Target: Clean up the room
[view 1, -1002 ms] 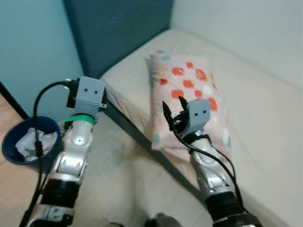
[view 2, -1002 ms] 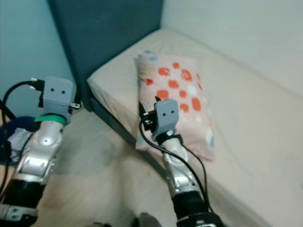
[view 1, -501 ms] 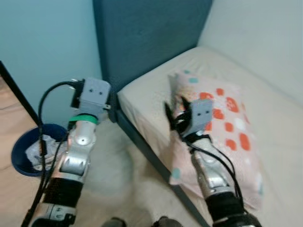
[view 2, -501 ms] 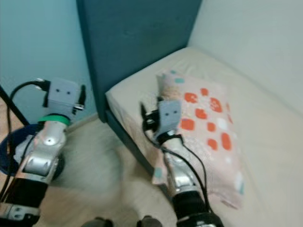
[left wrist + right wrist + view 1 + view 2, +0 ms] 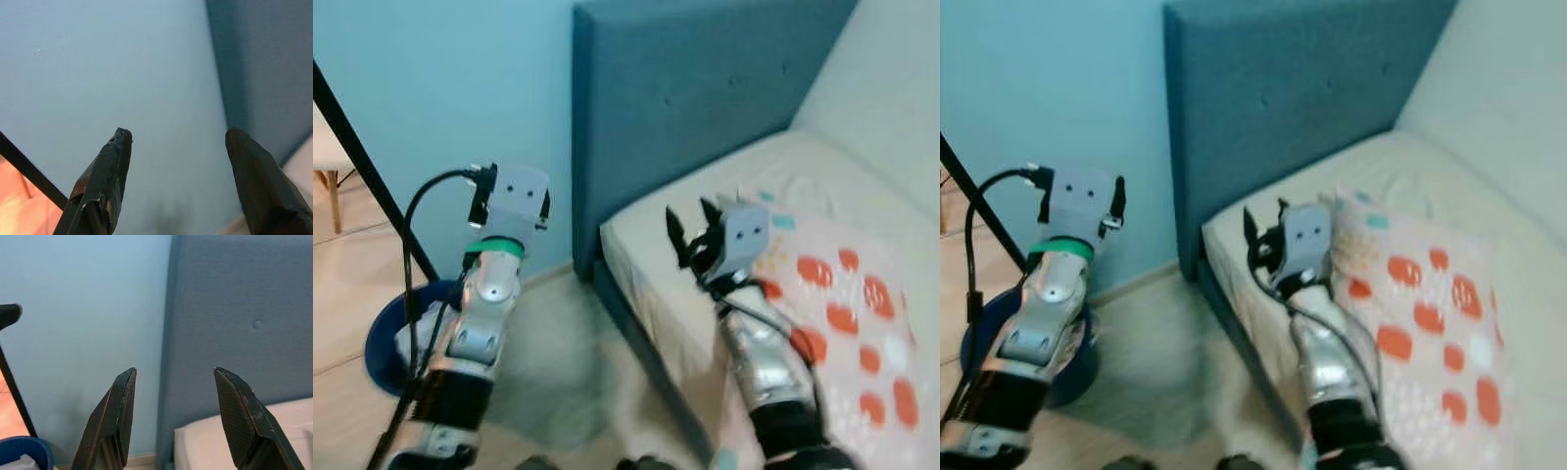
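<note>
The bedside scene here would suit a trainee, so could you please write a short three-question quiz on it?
1. True or false: the spotted pillow lies on the mattress.
2. What stands on the floor beside the left arm: A) a blue bin, B) a red chair, C) a lamp?
3. How do the jaws of the right gripper stand, and what do they point at?

Key: 1. True. 2. A; pale crumpled waste lies in it. 3. Apart, holding nothing, pointing at the blue headboard.
</note>
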Robot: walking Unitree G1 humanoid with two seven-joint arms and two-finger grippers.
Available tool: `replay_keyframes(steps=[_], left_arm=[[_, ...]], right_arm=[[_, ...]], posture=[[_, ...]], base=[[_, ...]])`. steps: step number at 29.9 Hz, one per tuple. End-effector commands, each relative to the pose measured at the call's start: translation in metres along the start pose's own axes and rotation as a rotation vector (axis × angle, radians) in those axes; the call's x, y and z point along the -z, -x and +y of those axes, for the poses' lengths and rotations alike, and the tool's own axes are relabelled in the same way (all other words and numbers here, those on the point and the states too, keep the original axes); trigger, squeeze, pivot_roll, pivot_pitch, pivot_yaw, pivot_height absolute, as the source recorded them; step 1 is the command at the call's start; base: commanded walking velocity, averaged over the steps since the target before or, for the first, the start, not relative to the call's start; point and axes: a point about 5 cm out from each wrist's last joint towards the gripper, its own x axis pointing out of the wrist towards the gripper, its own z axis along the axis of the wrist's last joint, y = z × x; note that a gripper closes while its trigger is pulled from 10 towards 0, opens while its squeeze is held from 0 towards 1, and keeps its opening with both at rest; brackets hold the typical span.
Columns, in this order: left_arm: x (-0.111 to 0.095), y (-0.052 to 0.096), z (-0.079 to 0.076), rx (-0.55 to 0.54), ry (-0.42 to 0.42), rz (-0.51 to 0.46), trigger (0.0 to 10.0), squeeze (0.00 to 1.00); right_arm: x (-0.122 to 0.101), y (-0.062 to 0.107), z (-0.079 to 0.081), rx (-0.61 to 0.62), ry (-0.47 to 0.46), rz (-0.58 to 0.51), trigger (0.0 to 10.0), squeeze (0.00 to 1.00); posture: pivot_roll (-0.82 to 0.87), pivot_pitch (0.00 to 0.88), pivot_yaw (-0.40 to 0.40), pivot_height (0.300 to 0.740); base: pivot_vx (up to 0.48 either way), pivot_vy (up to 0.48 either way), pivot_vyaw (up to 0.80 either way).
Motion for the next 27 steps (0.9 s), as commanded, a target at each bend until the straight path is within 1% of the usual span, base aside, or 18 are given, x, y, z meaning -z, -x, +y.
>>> replay_keyframes(steps=[1,4,9,13,14,17,20,22,27], left_arm=[[0.004,0.003,-0.006,0.016,0.006,0.016,10.0,0.00],[0.004,0.003,-0.007,0.022,0.009,0.017,10.0,0.00],[0.003,0.004,-0.012,0.058,0.023,0.014,10.0,0.00],[0.000,0.005,-0.017,0.090,0.038,-0.005,10.0,0.00],[-0.005,0.007,-0.021,0.120,0.067,-0.027,10.0,0.00],[-0.006,0.007,-0.023,0.132,0.077,-0.033,10.0,0.00],[-0.007,0.007,-0.024,0.144,0.089,-0.035,10.0,0.00],[-0.007,0.008,-0.027,0.166,0.118,-0.010,10.0,0.00],[-0.007,0.008,-0.027,0.175,0.119,-0.010,10.0,0.00]], right_arm=[[0.005,0.007,-0.010,0.034,0.003,0.021,10.0,0.00],[0.005,0.007,-0.011,0.041,0.004,0.024,10.0,0.00],[0.007,0.006,-0.014,0.064,-0.003,0.037,10.0,0.00],[0.008,0.006,-0.015,0.073,-0.009,0.042,10.0,0.00],[0.008,0.006,-0.016,0.081,-0.018,0.043,10.0,0.00],[0.008,0.006,-0.017,0.084,-0.022,0.044,10.0,0.00],[0.008,0.006,-0.017,0.087,-0.026,0.043,10.0,0.00],[0.007,0.005,-0.018,0.093,-0.037,0.039,10.0,0.00],[0.005,0.004,-0.018,0.096,-0.046,0.032,10.0,0.00]], posture=[[-0.03,0.072,0.016,0.730],[-0.03,0.071,0.017,0.730],[-0.03,0.070,0.018,0.730],[-0.03,0.069,0.019,0.730],[-0.03,0.068,0.020,0.730],[-0.03,0.067,0.020,0.730],[-0.03,0.066,0.021,0.730],[-0.03,0.063,0.022,0.730],[-0.03,0.061,0.023,0.730]], base=[[0.469,0.000,0.00],[0.451,0.000,0.00],[0.000,0.000,-0.11],[0.000,0.000,-0.75],[0.000,0.000,-0.79],[0.000,0.000,-0.79],[0.000,0.000,-0.79],[0.000,0.000,-0.79],[0.000,0.000,-0.79]])
